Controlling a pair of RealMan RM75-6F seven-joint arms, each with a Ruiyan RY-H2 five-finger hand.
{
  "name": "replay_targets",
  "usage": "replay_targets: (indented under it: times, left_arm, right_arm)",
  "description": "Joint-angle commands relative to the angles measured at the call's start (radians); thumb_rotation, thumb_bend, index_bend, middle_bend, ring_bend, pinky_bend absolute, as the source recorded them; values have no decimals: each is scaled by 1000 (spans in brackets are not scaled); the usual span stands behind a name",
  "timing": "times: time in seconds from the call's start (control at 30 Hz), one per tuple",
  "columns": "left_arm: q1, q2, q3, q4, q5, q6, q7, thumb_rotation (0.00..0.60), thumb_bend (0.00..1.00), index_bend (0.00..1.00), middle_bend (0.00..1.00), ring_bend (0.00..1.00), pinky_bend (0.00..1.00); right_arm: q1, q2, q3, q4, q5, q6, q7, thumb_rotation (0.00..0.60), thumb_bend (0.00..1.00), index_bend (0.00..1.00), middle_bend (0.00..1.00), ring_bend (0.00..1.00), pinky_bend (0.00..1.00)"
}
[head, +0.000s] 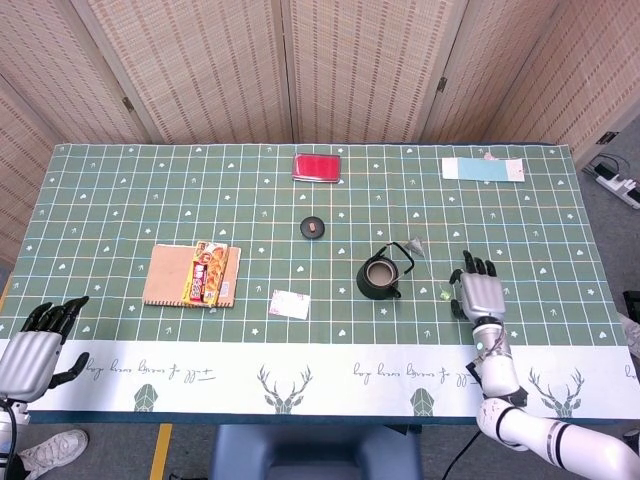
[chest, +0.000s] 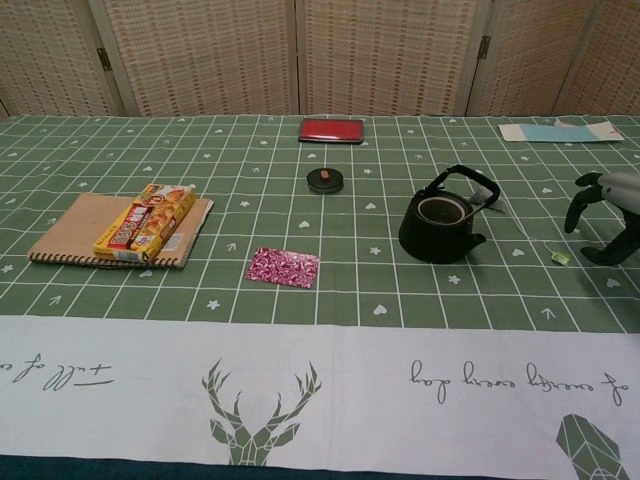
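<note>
Room lies between the empty, spread-fingered right hand (head: 478, 292) and the teapot (head: 380, 277); left hand (head: 35, 345) idles open at the table edge (head: 300, 415).

A staged test room: woven folding screens (head: 300, 70) enclose a cloth-covered table (head: 120, 200).

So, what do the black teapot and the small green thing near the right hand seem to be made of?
The teapot looks like cast iron or dark ceramic: matte black, heavy-looking body, thin bail handle. The small green thing beside the right hand is too small to tell; its light, slightly shiny look suggests a paper tea-bag tag.
</note>
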Motion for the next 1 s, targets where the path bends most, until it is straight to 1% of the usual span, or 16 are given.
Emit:
replay_targets:
  times: [0.03,0.23,0.57,1.0]
  left_arm:
    - [0,2,3,1,4,-1,-2,600,345,20,93,137,102]
    - [-1,3,5,0,7,-1,-3,600,345,20,93,137,102]
    - [-2,5,6,1,9,-5,-10,600,346,20,93,137,102]
    - [-3,6,8,2,13,-4,-14,600,345,21,93,136,102]
  right_arm:
    - [15,-24,-6,19,19,15,-14,600,442,353,0,0,0]
    - [32,-64,-18,50,33,36,-31,600,442,353,0,0,0]
    - [42,-113,-23,100,35,75,-37,600,442,362,0,0,0]
    - [50,-140,-25,124,44,78,-54,600,443,370,0,0,0]
